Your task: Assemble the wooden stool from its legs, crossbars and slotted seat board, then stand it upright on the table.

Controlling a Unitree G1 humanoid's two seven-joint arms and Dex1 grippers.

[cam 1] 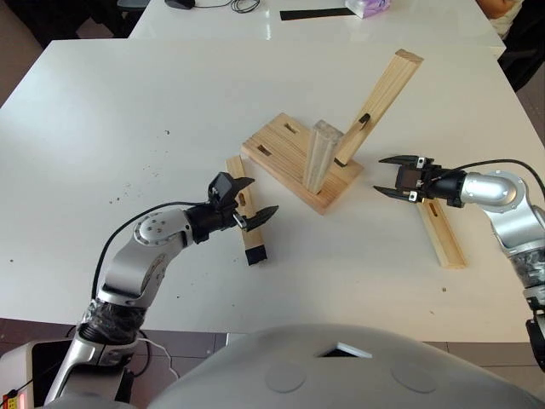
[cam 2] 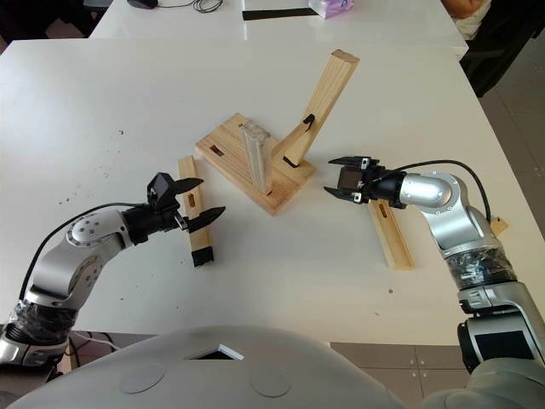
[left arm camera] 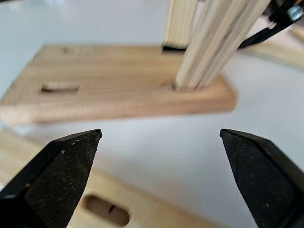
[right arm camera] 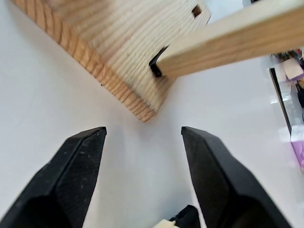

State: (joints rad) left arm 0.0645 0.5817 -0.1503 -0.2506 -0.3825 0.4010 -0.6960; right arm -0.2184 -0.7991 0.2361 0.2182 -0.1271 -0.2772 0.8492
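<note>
Seat board (cam 1: 277, 146) lies mid-table, upright leg (cam 1: 322, 158) and leaning leg (cam 1: 381, 98) slotted in. Left gripper (cam 1: 260, 197) and right gripper (cam 1: 381, 175) both gape, empty. I'd centre the left across the slotted bar (cam 1: 253, 241) before closing.

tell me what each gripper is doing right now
Left gripper: open, empty, over a loose slotted bar.
Right gripper: open, empty, beside the seat board.

Pale grained seat board (cam 1: 285, 152), white table (cam 1: 128, 102)
</note>
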